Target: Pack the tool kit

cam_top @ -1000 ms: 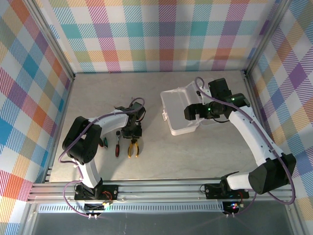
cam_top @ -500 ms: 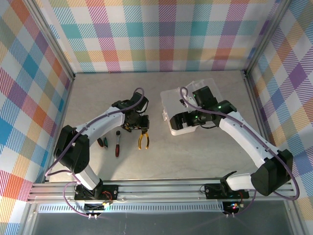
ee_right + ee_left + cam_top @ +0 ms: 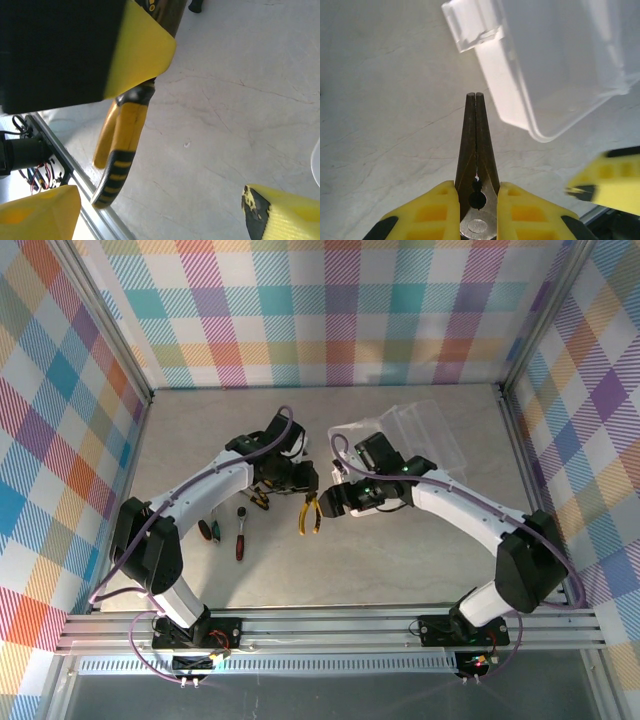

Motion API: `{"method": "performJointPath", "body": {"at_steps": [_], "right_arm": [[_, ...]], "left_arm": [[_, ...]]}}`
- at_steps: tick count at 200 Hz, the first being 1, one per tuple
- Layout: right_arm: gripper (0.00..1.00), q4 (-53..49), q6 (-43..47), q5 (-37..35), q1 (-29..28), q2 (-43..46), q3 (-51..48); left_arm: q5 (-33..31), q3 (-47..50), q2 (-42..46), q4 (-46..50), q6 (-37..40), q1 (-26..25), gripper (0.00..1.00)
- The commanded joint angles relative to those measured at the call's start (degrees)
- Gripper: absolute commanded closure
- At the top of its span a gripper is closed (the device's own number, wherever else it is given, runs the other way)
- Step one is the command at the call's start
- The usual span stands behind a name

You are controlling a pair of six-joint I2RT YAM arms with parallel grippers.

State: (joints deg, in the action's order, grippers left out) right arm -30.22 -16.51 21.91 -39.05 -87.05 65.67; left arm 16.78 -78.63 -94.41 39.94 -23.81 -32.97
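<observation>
Between the closed fingers of the left end effector (image 3: 303, 485), the yellow-handled pliers (image 3: 476, 145) are being gripped, nose pointing ahead over the surface (image 3: 380, 100). Just ahead and to its right, the translucent case (image 3: 560, 60) is crowding in. The right end effector (image 3: 160, 215) is hovering beside the pliers' handles, fingers apart and empty. Behind the left end effector, the screwdrivers (image 3: 239, 535) are lying on the surface.

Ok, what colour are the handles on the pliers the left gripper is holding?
The pliers handles are yellow with black-striped ends; right wrist view.
</observation>
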Motion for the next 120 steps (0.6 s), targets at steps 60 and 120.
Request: {"method": "performJointPath", "body": {"at_steps": [60,120], "right_arm": [[0.46,5.2,-3.0,3.1,-3.0,-4.9,3.5],[0.96,0.7,-1.6,-0.3,-2.4,-5.2,7.1]], "left_arm": [[3.0,-5.3,-2.7,-1.1,-0.9,0.2,1.0],[3.0,-4.0,-1.9,-2.2,-0.2,0.9,1.0]]}}
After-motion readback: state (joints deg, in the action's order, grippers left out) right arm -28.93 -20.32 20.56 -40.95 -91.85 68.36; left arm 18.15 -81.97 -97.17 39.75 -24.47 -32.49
